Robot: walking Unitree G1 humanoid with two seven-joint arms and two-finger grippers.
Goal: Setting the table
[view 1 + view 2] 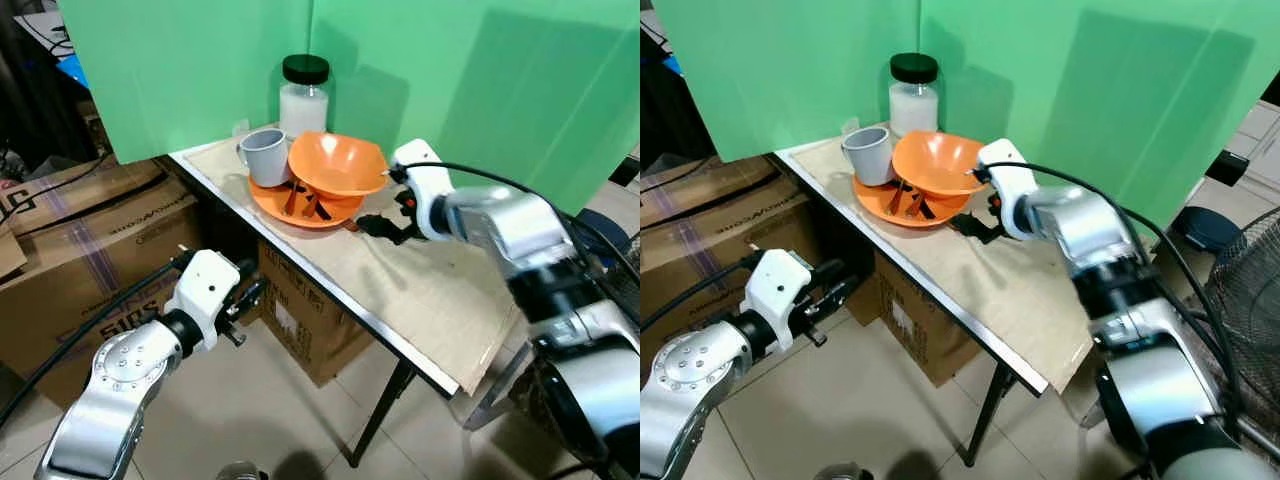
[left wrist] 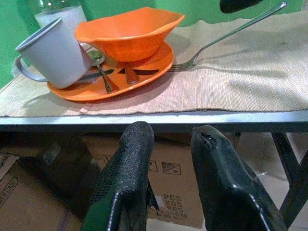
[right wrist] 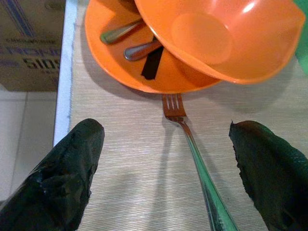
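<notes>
Two black fingers [image 3: 62,178] of the right pincer [image 3: 166,173] frame the fork [image 3: 192,149], spread wide with nothing between them but the handle running up the middle of the gap. That fork slants up from the woven mat [image 3: 125,144] covering the desk [image 1: 330,300], its tines just short of the orange plate [image 3: 110,62], its handle pointing back toward the wrist. From the head camera the right pincer [image 1: 385,228] sits well above the mat, beside the plate and the orange bowl [image 1: 335,162].

Risk starts with the fork itself: it is thin and its handle stands clear of the cloth, so a close that comes down too high would likely skate over the handle, and one too low could snag the weave and drag the mat. A dragged mat would shift the whole stack. The bowl rests tilted on the plate, propped over two spoons [image 3: 130,41], and looks ready to rock; a knock from the wrist could tip it or push it into the grey mug [image 1: 265,155], which stands on the plate's far side, with the black-lidded jar [image 1: 304,95] behind.

Below the desk edge, the left pincer [image 2: 168,183] hangs over the floor in front of cardboard boxes [image 1: 90,240], fingers slightly parted and empty, well apart from the fork.
</notes>
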